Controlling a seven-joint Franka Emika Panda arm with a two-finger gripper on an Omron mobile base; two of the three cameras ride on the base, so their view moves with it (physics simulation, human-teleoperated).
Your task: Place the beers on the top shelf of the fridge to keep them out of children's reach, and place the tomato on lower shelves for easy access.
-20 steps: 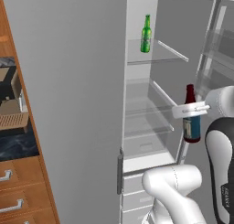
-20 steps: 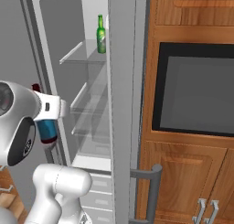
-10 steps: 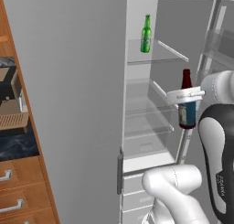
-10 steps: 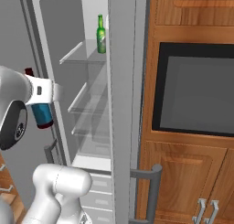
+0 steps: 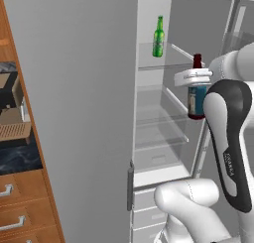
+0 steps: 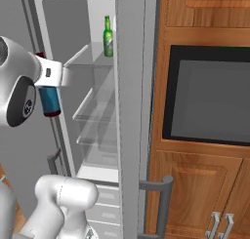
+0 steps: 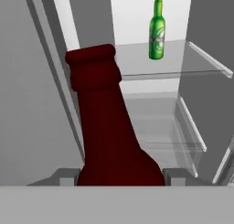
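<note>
Kitchen scene, and the fridge (image 5: 89, 113) stands tall and plain light grey, its door swung open on a pale interior. Warm wooden cabinets (image 6: 205, 189) flank it on the right side with metal handles, and a dark built-in oven (image 6: 210, 99) sits framed in that wood. Off to the left there are wooden drawers (image 5: 25, 212) under a dark speckled counter (image 5: 20, 155).

Inside, thin clear glass panels with pale edges are stacked one above another. On the top shelf (image 5: 163, 63) stands the green bottle (image 5: 158, 37), upright, slim, glossy, with a pale label, set toward the back. The lower shelves (image 5: 158, 133) lie flat and transparent beneath it.

Now the gripper (image 5: 194, 77): it hangs in front of the open fridge, roughly level with the top shelf, and it is clamped around the brown bottle (image 5: 197, 95) just below the neck. That bottle is upright, dark glass, red cap, blue label around the body hanging under the fingers. From the hand view the dark red neck (image 7: 98, 81) rises big and close, with the fingers (image 7: 176, 175) pressed in against the bottle's shoulders on both sides.
</note>
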